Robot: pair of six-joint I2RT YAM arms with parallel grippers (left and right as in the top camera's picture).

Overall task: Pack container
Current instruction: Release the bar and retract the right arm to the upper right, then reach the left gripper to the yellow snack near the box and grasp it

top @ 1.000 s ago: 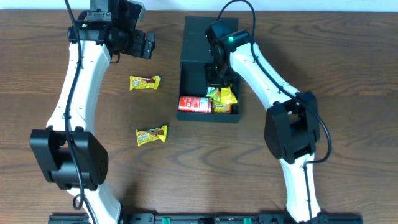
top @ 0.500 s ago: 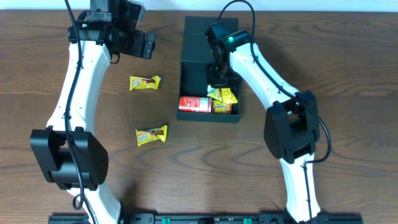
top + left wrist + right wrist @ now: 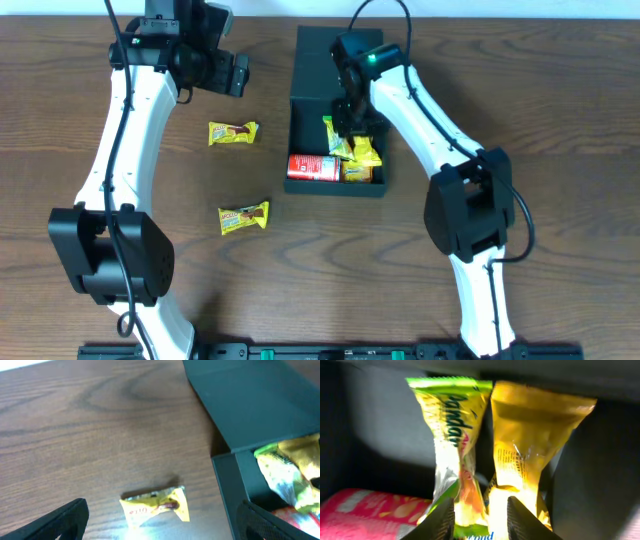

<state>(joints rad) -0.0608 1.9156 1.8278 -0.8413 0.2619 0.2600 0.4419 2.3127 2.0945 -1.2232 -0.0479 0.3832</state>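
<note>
A dark brown wood-grain table [image 3: 300, 290] is filling nearly everything I can see. Soft light is glancing off its top, paling the grain in places. Beyond the table's far edge a pale strip [image 3: 500, 8] is showing, and along its near edge a black rail [image 3: 330, 352] is running.

The left arm [image 3: 125, 120] and right arm [image 3: 425, 115] are built alike: smooth white tubular links joined by bulky black joint housings. A thin black cable [image 3: 113, 160] trails along the left arm's white link, and another loops off the right arm's wrist housing. A small green light [image 3: 372, 60] glows on that housing. The jaws are dark, blunt-tipped prongs.
</note>
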